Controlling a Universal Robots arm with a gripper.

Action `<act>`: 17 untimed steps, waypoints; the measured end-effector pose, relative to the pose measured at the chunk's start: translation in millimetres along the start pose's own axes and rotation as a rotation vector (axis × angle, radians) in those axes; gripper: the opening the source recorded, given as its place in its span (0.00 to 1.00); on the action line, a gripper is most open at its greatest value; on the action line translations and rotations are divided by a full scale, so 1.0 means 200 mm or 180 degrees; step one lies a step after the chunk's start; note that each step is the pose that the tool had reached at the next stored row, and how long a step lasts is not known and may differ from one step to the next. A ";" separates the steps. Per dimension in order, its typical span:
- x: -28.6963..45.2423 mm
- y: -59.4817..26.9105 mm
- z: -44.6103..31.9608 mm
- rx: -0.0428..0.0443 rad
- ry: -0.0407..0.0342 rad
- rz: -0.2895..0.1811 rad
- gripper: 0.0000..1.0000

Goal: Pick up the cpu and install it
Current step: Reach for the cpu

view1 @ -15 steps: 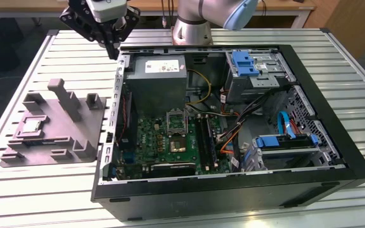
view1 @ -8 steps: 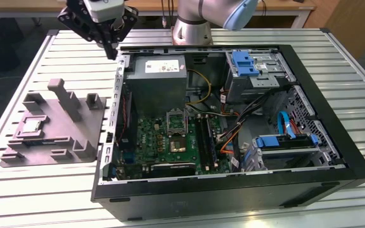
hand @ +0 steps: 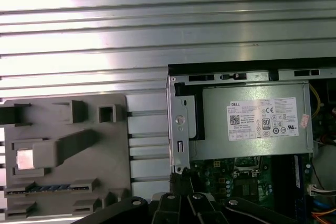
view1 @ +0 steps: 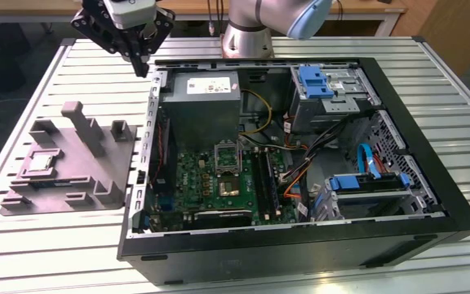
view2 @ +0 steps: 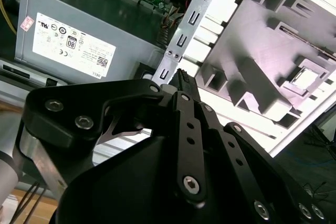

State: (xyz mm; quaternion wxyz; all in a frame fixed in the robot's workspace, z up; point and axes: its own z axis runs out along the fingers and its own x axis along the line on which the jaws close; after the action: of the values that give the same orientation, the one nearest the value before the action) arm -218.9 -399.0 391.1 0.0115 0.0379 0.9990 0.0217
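On the tray [view1: 96, 184], the cpu [view1: 39, 162] lies untouched

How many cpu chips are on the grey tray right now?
1. The cpu lies in a square pocket of the grey tray, on the tray's side toward the exterior view's left. Its upright posts could hide another.

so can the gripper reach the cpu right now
Probably yes: the cpu lies uncovered in the grey tray, the gripper hangs above the case corner nearby, and the tray's posts stand beside the chip, not over it.
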 end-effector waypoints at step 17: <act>0.038 -0.003 0.000 0.0000 0.0000 0.0000 0.11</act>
State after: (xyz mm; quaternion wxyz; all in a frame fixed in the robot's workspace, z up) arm -226.6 -398.9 390.9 0.0115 0.0379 0.9990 0.0217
